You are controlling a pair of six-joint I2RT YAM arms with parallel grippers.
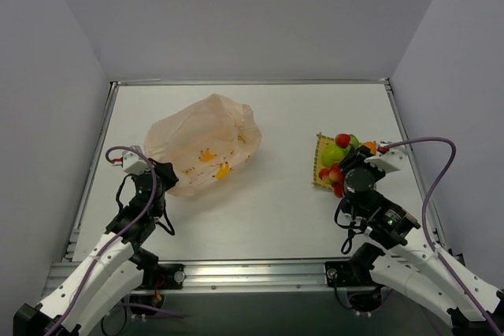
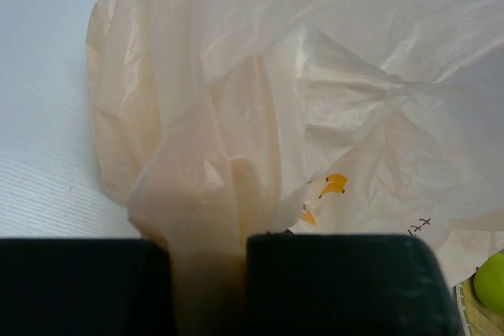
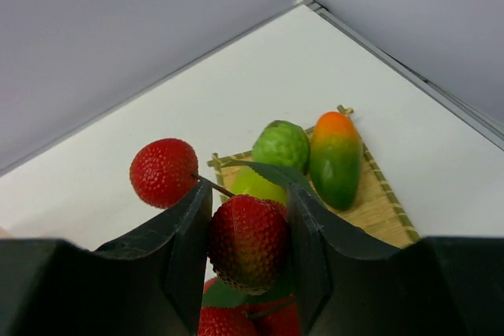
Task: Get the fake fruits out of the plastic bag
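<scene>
Lychee cluster (image 3: 248,245) pinched in my right tool (image 3: 248,194), narrowly open around 1 berry, directly over the woven mat (image 3: 383,214) bearing 3 other fake fruits (image 3: 280,145); left tool (image 2: 209,251) clamps a fold of the plastic bag (image 2: 331,92), well to the left.

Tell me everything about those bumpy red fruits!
The red fruits are a cluster of bumpy, shiny, plastic-looking berries on thin brown stems, with a green leaf. The right gripper pinches one; another sticks out sideways and more show underneath. They are held in the air above the woven mat and the green fruit.
</scene>
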